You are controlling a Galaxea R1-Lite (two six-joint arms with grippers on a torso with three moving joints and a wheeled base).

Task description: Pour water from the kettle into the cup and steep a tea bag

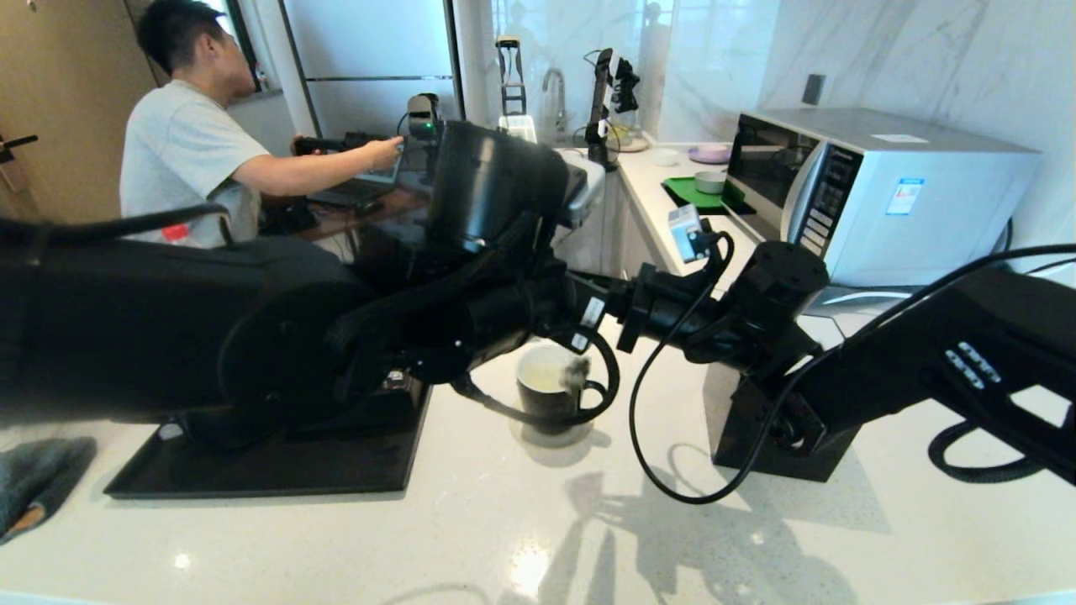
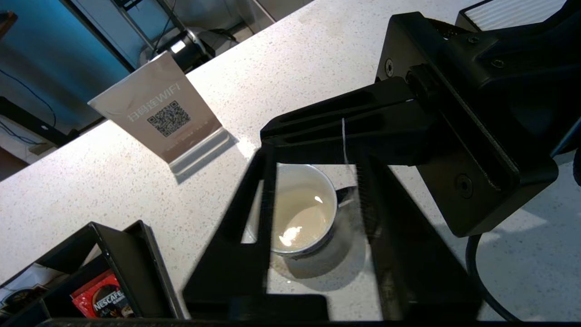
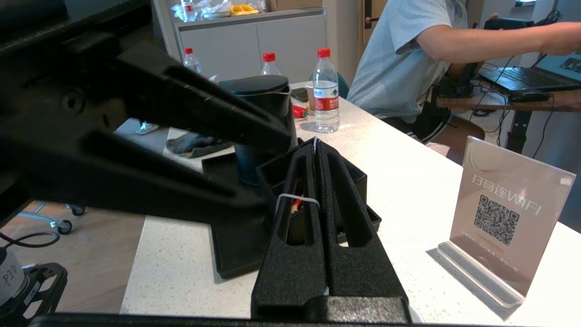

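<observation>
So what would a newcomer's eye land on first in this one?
Probably the two black arms crossing over the small black mug with a white inside, which stands on the pale speckled counter with pale liquid in it. The right gripper, above the mug, is shut on a thin pale string. The left gripper frames the mug from above, and the large matte black kettle stands behind on its tray.
</observation>
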